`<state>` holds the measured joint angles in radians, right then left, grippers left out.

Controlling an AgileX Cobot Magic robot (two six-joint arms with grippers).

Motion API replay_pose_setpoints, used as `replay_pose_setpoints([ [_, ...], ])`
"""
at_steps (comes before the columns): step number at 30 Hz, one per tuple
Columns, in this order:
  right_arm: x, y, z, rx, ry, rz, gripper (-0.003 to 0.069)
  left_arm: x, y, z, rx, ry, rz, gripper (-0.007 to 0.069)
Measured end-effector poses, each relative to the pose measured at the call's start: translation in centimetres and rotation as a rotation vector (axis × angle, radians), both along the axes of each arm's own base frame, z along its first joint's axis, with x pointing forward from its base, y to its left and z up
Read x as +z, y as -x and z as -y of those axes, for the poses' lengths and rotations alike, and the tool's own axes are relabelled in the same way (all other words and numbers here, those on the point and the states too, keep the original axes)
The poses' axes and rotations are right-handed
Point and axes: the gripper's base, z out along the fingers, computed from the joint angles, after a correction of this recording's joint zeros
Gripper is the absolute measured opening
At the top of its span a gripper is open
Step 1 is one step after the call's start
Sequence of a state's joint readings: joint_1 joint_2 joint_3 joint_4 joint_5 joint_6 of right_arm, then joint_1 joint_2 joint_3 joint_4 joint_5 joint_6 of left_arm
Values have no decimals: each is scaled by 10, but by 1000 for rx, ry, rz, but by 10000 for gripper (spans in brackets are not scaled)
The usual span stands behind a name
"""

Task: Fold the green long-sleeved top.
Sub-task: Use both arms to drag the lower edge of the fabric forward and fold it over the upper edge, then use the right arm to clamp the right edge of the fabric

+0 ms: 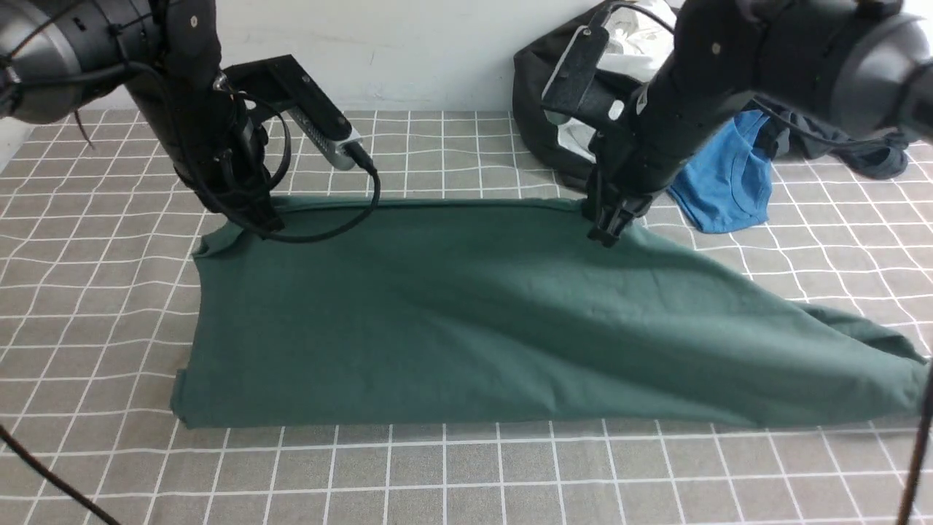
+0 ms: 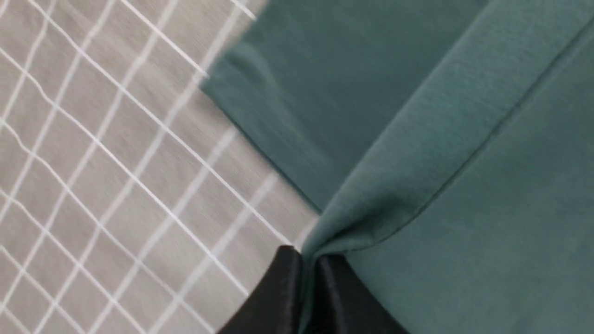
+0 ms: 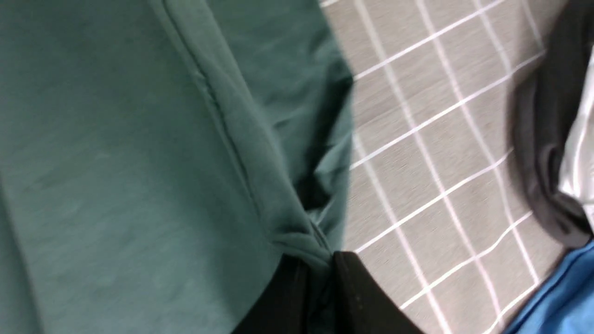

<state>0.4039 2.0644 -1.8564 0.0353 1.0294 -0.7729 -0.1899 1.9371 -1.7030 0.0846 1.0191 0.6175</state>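
Dark green cotton fills the middle of the front view: the long-sleeved top (image 1: 437, 313) lies across the grid-patterned surface (image 1: 364, 474), one sleeve (image 1: 824, 364) reaching out to the right; its far edge is drawn up between the left gripper (image 1: 273, 222) and the right gripper (image 1: 609, 237); a bright blue garment (image 1: 732, 175) and a black and white bundle (image 1: 539, 95) sit behind, on the right arm's side.

In the left wrist view, the fingers (image 2: 283, 278) are pinched together on a gathered corner of the green fabric; a band of cloth runs taut away from them, and more of the top lies flat beyond it.

In the right wrist view, the other fingers (image 3: 352, 283) are also closed on a bunched bit of the top; behind that raised edge, another layer shows a dark crease.

The step in hand looks like a two-handed fold of the body; the next move probably calls for both arms to carry the edge over together, evenly tensioned, then lay it down and let go; the outstretched sleeve seems to need tucking in afterwards.
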Motion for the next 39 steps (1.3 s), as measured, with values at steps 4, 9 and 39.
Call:
replay_pose_setpoints([
  [4,-20,-21,-3,-13,-10,6,46,-22,-26,-3,13,2,10,15],
  [9,-34,-31,-2,-67,-67,-18,100,-56,-46,-5,20,2,12,24],
  [39,-77,70,246,-1139,-171,-363,478,-50,-18,65,75,289,-284,-6],
])
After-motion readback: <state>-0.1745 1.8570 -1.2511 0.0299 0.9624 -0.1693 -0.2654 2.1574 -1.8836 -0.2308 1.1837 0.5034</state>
